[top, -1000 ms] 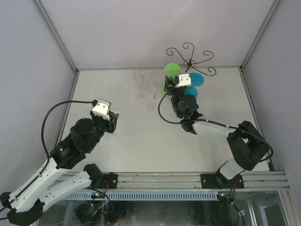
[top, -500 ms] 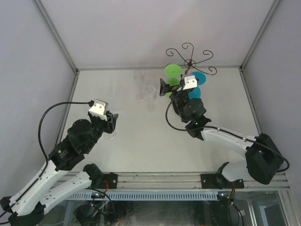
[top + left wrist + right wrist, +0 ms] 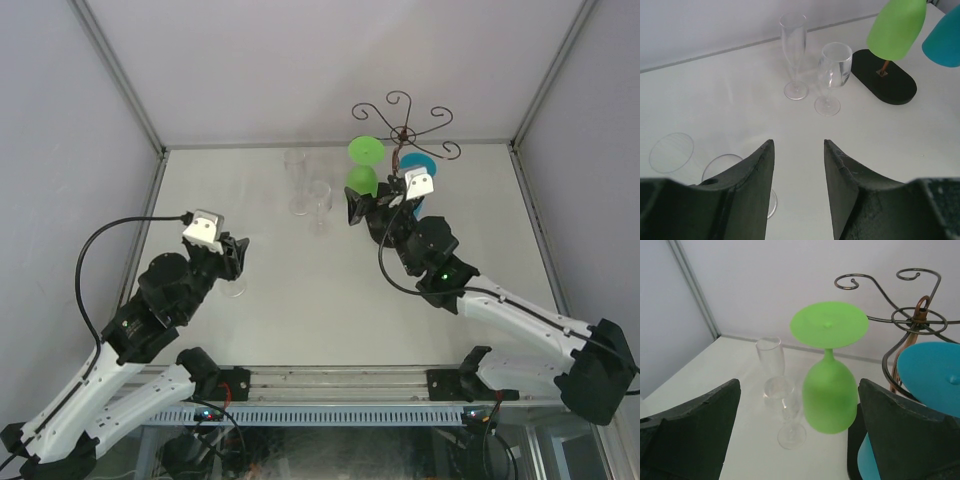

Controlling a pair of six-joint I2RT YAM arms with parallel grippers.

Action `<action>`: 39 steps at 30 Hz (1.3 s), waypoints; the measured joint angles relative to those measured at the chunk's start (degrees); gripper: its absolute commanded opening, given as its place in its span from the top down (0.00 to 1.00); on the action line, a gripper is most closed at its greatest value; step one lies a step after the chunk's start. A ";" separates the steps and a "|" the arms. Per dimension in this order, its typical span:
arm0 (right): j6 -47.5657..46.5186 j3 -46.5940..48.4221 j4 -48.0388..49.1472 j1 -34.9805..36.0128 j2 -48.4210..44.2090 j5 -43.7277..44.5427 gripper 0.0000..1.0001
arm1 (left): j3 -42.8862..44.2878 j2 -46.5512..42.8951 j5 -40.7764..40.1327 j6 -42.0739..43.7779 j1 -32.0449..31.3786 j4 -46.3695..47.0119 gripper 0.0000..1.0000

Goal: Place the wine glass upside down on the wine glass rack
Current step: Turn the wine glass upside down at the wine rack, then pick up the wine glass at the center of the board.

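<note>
The wine glass rack (image 3: 402, 132) stands at the back right, its curled wire arms (image 3: 912, 317) above a black base (image 3: 885, 82). A green wine glass (image 3: 829, 395) hangs upside down from one arm, its foot (image 3: 364, 150) uppermost. My right gripper (image 3: 799, 385) is open and a little back from the green bowl, which is free of both fingers. A blue glass (image 3: 935, 380) hangs upside down beside it. My left gripper (image 3: 798, 145) is open with nothing between its fingers, over a clear glass (image 3: 720, 167) standing on the table.
A clear flute (image 3: 793, 45) and a clear stemmed glass (image 3: 834, 65) stand upright left of the rack base. Grey walls and metal frame posts enclose the white table (image 3: 300, 320) on three sides.
My right gripper has opened, let go of the green glass and drawn back; the glass stays hanging on the rack. The left arm has shifted slightly left.
</note>
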 measured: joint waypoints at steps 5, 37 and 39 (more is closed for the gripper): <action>3.37 0.00 -9.09 0.04 -5.51 -3.76 0.00 | 0.00 -0.26 -0.90 -0.02 0.07 -0.02 0.48; 13.92 -8.63 -50.42 -3.48 -29.18 -15.02 0.00 | 7.06 -2.97 -9.38 -21.03 0.20 -27.74 0.00; 14.80 -8.63 -50.73 -3.52 -29.20 -14.99 0.00 | 7.06 -2.89 -10.36 -22.14 0.17 -28.59 0.00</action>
